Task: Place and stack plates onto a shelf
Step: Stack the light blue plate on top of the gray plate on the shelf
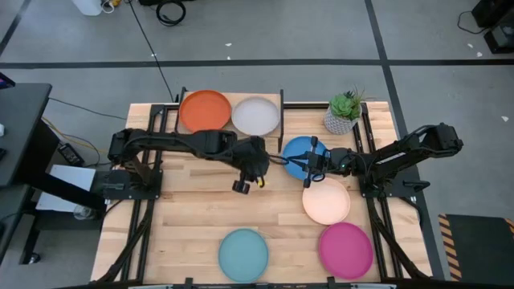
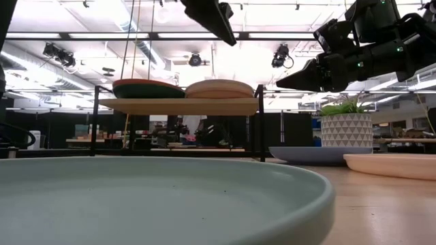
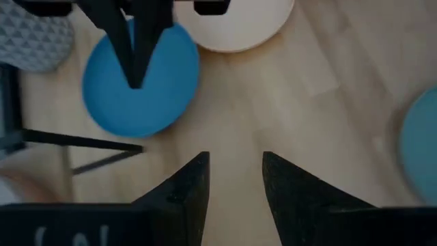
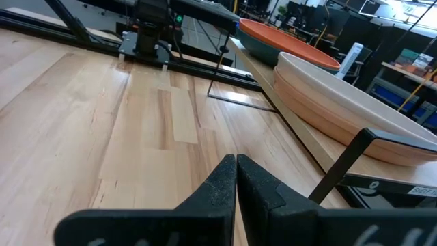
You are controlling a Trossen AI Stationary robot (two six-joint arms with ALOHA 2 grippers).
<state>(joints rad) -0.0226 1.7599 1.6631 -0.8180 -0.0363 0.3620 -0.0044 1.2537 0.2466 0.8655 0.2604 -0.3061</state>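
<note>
Slatted tabletop [image 1: 185, 217]: blue plate [image 1: 299, 152] under right claw [image 1: 309, 163].

High view: above me, looking straight down on the whole table [image 1: 193, 233], both my arms in frame.
Low view: at tabletop height, light blue plate [image 2: 157, 197] close against the lens, facing level toward the shelf [image 2: 178, 105] at 12 o'clock.
Left wrist view: looks down past my fingers [image 3: 188, 188] at the blue plate [image 3: 153, 96].
Right wrist view: skims low over the boards toward the shelf [image 4: 300, 137].
Shared: shelf, blue plate.
</note>
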